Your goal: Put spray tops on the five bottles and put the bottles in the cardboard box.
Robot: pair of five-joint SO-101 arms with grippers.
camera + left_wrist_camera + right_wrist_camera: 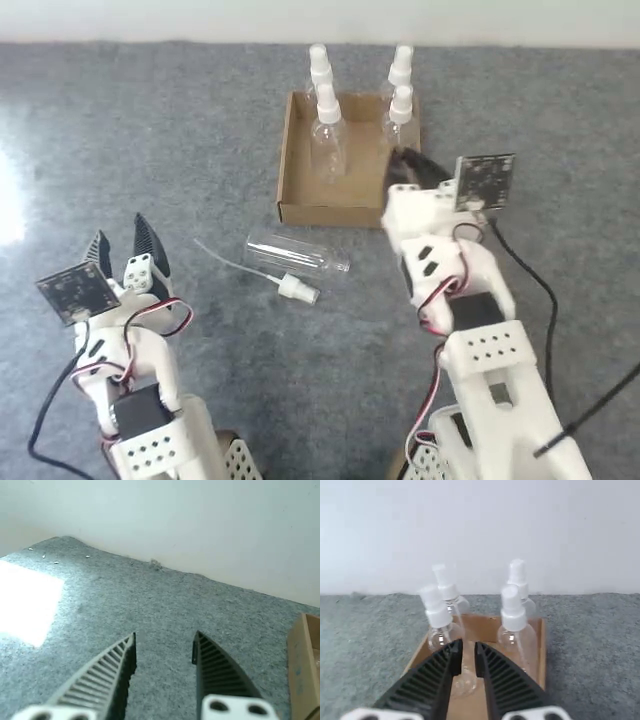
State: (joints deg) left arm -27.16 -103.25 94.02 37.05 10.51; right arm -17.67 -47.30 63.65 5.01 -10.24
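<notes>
Bottle (300, 253) lies beside spray top (297, 289) near cardboard box (288, 150); left claw (165, 636) wide, right claw (466, 649) narrow.

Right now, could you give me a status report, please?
Left gripper open, empty. Right gripper barely open, at cardboard box. Fifth bottle lying uncapped, spray top beside it.

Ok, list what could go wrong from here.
The right gripper hangs close to the four standing capped bottles; a careless move could tip one.
The uncapped bottle lies on its side and may roll when gripped.
The loose spray top has a thin tube that might miss the neck.
</notes>
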